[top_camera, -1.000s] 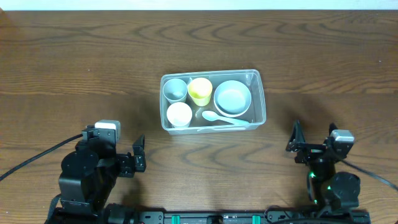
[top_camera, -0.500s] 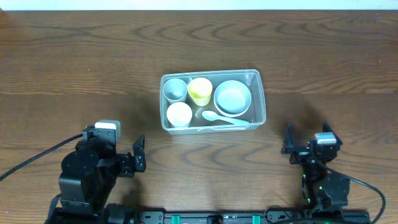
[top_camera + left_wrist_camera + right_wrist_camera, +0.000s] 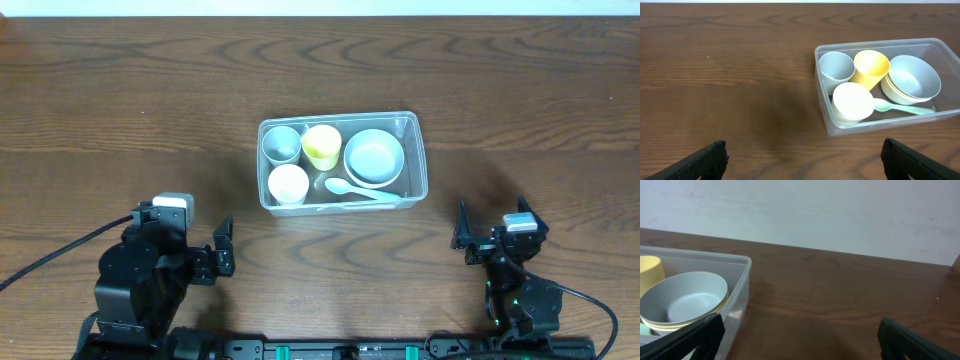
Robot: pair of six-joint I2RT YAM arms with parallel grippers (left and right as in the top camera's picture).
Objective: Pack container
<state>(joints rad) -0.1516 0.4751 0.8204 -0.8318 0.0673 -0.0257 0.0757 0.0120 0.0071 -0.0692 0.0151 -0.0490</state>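
Since a second ago my right claw (image 3: 800, 327) has shifted slightly left; my left claw (image 3: 802, 152) is unchanged. Both claws are wide and hold nothing, with the fingers at the lower corners of each wrist view. The container (image 3: 421, 165) sits mid-table (image 3: 120, 120), well apart from both claws, contents unmoved. Overhead shows both arms at the front edge, one either side. Left wrist shows the whole fill: grey cup (image 3: 836, 67), yellow cup (image 3: 871, 64), white cup (image 3: 853, 100), bowl (image 3: 914, 77), and spoon (image 3: 900, 107) lying between white cup and bowl. Right wrist shows only the container's right end, the bowl nested in a yellow bowl (image 3: 690, 321), and a pale wall (image 3: 815, 210) behind.
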